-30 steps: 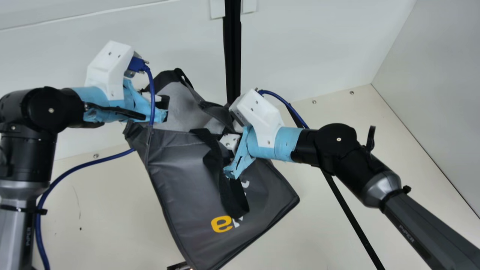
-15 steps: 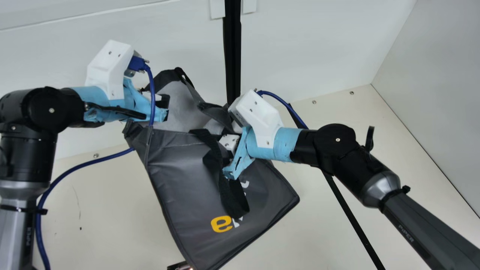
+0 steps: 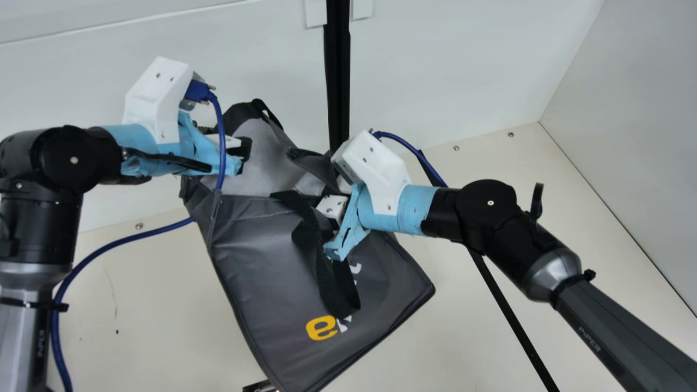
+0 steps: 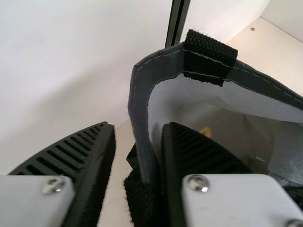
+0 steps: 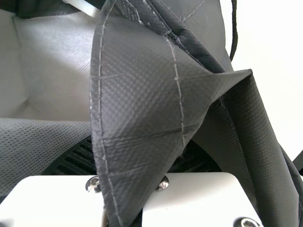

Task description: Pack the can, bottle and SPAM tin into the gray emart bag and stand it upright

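Observation:
The gray emart bag [image 3: 261,245] hangs tilted between the arms, mouth toward the back wall, a black strap across its front. At its left rim is my left gripper [image 3: 239,159]. In the left wrist view the bag's rim [image 4: 140,113] runs between the spread fingers of my left gripper [image 4: 139,137], with a gap beside it. My right gripper [image 3: 330,231] is at the bag's right upper part; in the right wrist view, folded bag fabric [image 5: 137,94] is pinched in my right gripper [image 5: 137,156]. Inside the bag, the left wrist view shows pale lining.
A small dark object [image 3: 258,386] pokes out from under the bag at the main view's bottom edge. A black post [image 3: 337,81] stands at the back wall, and a blue cable [image 3: 125,234] loops beside the left arm. Cream table [image 3: 152,310] lies around the bag.
My left gripper's fingers have spread apart and the bag's front upper edge has sagged slightly. The strap has shifted a little down and left. The right arm has hardly moved.

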